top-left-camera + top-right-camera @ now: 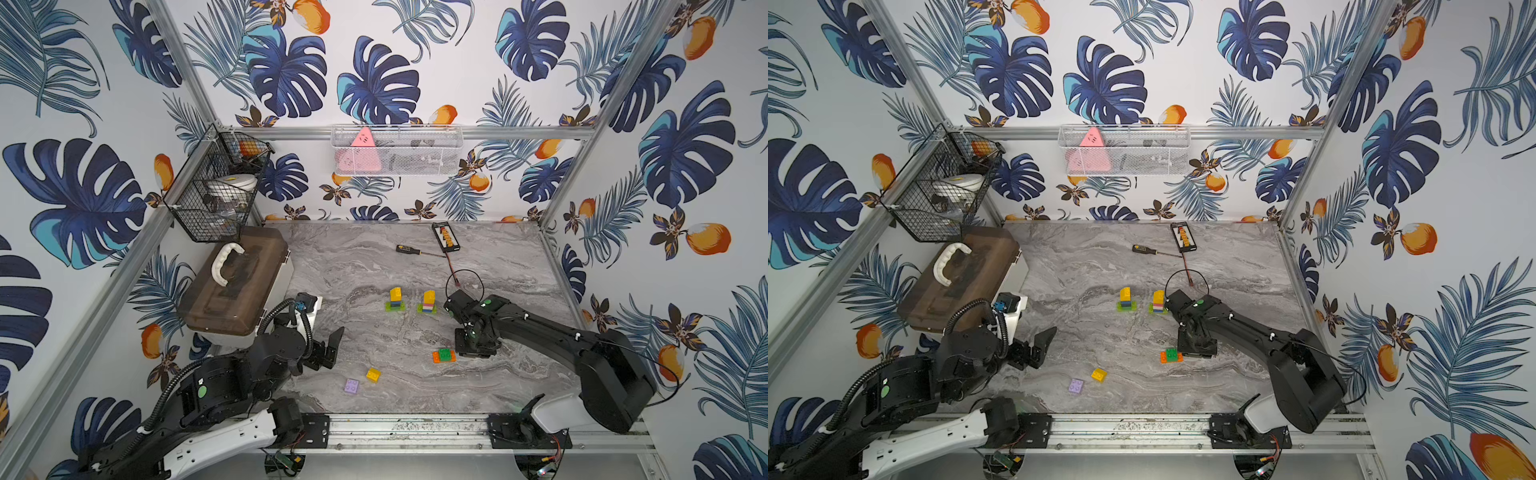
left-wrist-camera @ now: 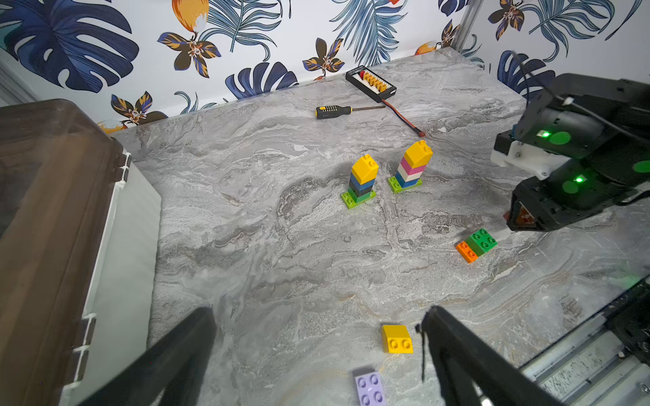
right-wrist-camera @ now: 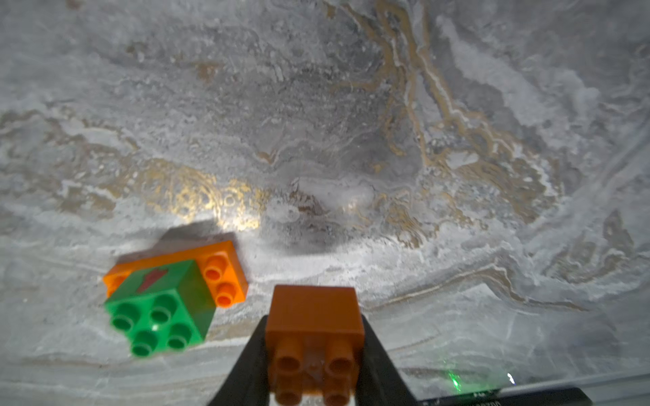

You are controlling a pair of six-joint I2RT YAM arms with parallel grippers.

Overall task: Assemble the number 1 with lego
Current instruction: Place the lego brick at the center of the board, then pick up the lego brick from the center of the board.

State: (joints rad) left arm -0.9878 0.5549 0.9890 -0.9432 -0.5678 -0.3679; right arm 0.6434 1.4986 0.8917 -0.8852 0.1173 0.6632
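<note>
1. A brown-orange 2x2 brick [image 3: 314, 316] is pinched by the right gripper [image 3: 314, 355]. The jaws are pressed on two opposite smooth side walls, and the studs are turned toward the wrist camera.
2. This brick appears to be held clear of the worktop [image 3: 316, 105] toward its front right. It is just beside a green 2x2 brick [image 3: 158, 316], which is seated on an orange 2x4 brick [image 3: 225, 277].
3. The left gripper [image 2: 316, 355] is spread wide and empty near the front edge. A yellow sloped brick [image 2: 396, 338] and a lilac 2x2 brick [image 2: 369, 388] lie loose close by.
4. Two upright stacks are found near the middle of the worktop, a blue-and-black stack [image 1: 395, 300] and a pink-and-white stack [image 1: 428, 302]. Each is set on a lime base.
5. The bricks are judged light, rigid and glossy, so slipping is more likely than crushing. Flat opposite walls should be taken, never the studs.
6. The sloped brick is best gripped by its two parallel upright sides, since the slanted face would squeeze out of the jaws.
7. The stacks are narrow and probably tip easily. Pressure should be applied straight down, with the base steadied.
</note>
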